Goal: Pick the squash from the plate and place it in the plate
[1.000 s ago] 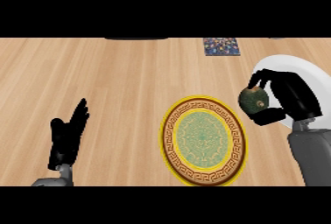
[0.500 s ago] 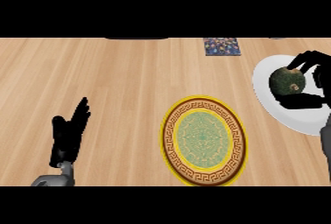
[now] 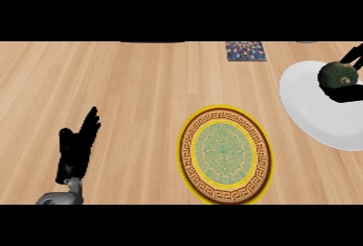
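Fingers of the right robot hand [image 3: 346, 92] curl round the squash [image 3: 336, 74] at the right edge of the head view, a dark finger arching over its top and more of the black hand showing just beneath it. Most of that hand lies past the edge of the view, so how much of the squash it covers on the far side cannot be told. The squash is dark green and mottled, roundish, with a small pale mark on its side. It sits over the upper part of the white plate [image 3: 312, 113]; whether it touches the plate or is held just above it is hard to judge from this steep angle.

The white plate is plain and lies on the wooden counter [image 3: 135, 86], cut off by the right edge of the view. Near it, toward the middle and closer to the robot, lies the patterned plate [image 3: 186, 149], with a yellow rim, a brown key-pattern band and a pale green centre; the two plates are apart.

Well away at the lower left, the left robot hand [image 3: 77, 149] rests with its fingers straight and pointing up, holding nothing. At the far side of the counter, near the top of the view, lies a small dark patterned square [image 3: 245, 51].
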Controlling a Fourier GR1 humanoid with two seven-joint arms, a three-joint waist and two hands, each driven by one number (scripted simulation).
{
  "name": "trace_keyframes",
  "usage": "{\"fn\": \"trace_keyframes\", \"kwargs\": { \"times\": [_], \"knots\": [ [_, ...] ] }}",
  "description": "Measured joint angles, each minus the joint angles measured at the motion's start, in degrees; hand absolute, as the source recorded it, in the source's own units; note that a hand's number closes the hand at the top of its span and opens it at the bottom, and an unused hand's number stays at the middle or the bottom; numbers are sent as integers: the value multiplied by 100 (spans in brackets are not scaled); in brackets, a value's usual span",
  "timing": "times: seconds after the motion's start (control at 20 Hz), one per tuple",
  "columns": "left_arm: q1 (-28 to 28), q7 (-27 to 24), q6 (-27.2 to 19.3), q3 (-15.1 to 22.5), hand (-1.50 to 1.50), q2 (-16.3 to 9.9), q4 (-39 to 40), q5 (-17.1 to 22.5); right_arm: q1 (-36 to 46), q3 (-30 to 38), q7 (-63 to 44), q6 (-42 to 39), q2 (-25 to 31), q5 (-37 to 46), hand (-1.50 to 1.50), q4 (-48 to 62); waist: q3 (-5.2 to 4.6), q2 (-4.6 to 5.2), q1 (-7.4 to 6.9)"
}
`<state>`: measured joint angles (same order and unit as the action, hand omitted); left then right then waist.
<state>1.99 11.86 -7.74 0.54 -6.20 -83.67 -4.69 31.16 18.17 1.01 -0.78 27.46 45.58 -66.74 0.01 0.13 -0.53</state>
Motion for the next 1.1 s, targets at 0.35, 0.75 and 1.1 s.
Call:
{"fn": "trace_keyframes", "kwargs": {
  "times": [0.35, 0.75, 1.1],
  "knots": [
    [98, 81, -14, 3, 0, 46, 12, -58, 582, 15, 492, 202, 348, 206, 150, 1793, 2, 12, -32],
    [64, 20, -5, 83, 0, 104, 0, -119, 942, -97, 1092, -461, 743, 337, -150, 3554, 7, 45, -115],
    [-85, 191, -8, 160, 0, 120, -302, -167, 1208, -74, 2044, -835, 968, 285, -150, 4449, 13, 42, -120]
  ]
}}
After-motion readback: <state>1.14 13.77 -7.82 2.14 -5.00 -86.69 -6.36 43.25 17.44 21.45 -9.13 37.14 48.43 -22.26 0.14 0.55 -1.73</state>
